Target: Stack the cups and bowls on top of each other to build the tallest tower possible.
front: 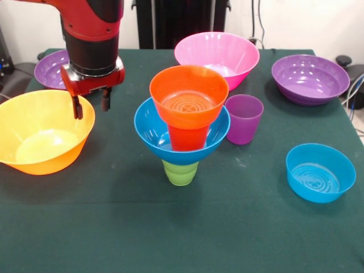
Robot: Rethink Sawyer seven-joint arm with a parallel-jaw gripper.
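- I've got the gripper (91, 105) hanging over the rim of the large yellow-orange bowl (42, 133), its fingers (77, 108) spread apart with nothing between them.
- One finger shows in front of that bowl's rim on the camera's left; the other sits just to the right of it, over the green tablecloth (182, 233).
- To the right of the fingers stands the tower (183, 128), apart from them and untouched.
- Reading the tower from the bottom: the green cup (181, 172) sits mouth-down on the cloth, the medium blue bowl (153, 131) rests on it, the orange cup (187, 138) stands inside that bowl, and the small orange bowl (189, 94) crowns it all.
- It looks upright from here.
- Just beyond the tower, further right of the fingers, I see the purple cup (244, 118) standing upright on the cloth, beside the blue bowl's rim.
- Behind the tower sits the large pink bowl (217, 54).
- Directly behind the gripper, partly hidden by the arm (91, 34), there's a wide purple bowl (50, 69).
- Far off to the right, the other wide purple bowl (310, 78) sits near the table's edge.
- The small shallow blue bowl (320, 172) is well to the right of the fingers and nearer the camera.
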